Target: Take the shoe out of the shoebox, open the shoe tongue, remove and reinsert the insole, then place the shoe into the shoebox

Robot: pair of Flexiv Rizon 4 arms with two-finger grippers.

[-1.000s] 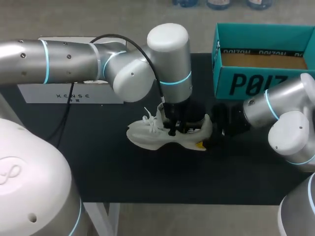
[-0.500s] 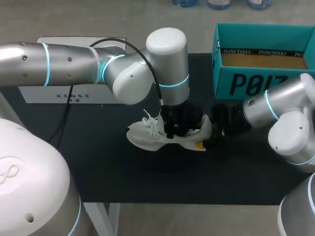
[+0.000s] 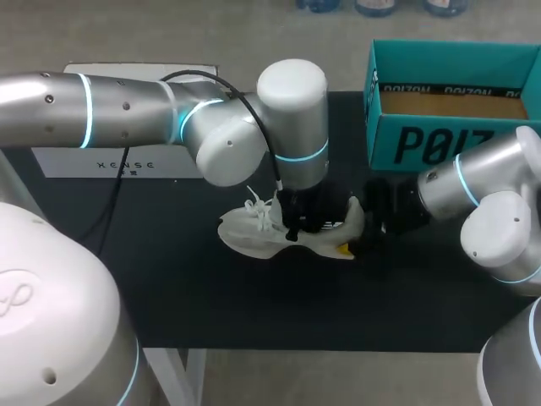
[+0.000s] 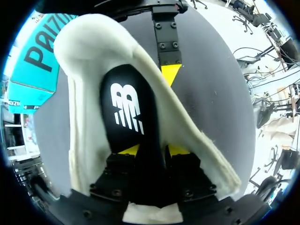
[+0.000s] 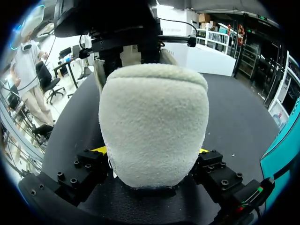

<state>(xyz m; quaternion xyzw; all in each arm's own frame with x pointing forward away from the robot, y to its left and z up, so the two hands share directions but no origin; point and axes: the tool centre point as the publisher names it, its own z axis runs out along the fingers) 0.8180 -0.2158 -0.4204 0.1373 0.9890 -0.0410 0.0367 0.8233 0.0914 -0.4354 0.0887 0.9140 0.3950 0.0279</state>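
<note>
Black table (image 3: 211, 296), shoebox (image 3: 423, 144) near shoe (image 3: 245, 237)

Silver left arm (image 3: 118, 114) and right arm (image 3: 490, 194), blue-ringed; black cable (image 3: 111, 211); yellow-tipped black left claw (image 4: 153, 150)

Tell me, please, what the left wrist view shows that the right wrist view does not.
Only the left wrist view looks down into the shoe's opening. It shows the black insole with its white logo, pinched by the left gripper. Only the right wrist view shows the outside of the fuzzy heel, clamped from both sides by the right gripper. Both views show the pale shoe, part of the teal shoebox and the dark table.
</note>
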